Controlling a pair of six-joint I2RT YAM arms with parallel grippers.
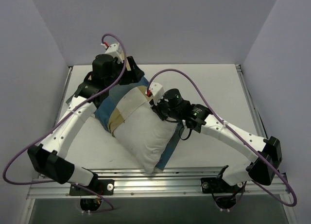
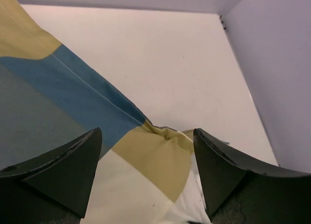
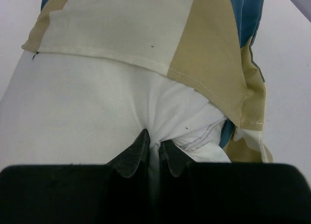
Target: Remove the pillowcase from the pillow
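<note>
The plump white pillow (image 1: 146,136) lies slantwise in the middle of the table, its near end bare. The blue, tan and cream pillowcase (image 1: 111,114) still covers its far end. My right gripper (image 1: 154,105) is shut on a pinch of the pillow's white fabric (image 3: 82,102) near a corner, just below the pillowcase's hemmed edge (image 3: 136,20); its fingertips meet in the right wrist view (image 3: 154,145). My left gripper (image 1: 129,76) hovers over the far end of the pillowcase (image 2: 73,102). Its jaws stand wide apart (image 2: 147,131) with fabric between them, not pinched.
The white table (image 1: 209,88) is boxed in by pale walls at the back and both sides. An aluminium rail (image 1: 160,178) runs along the near edge. A purple cable (image 1: 194,85) arcs over the right arm.
</note>
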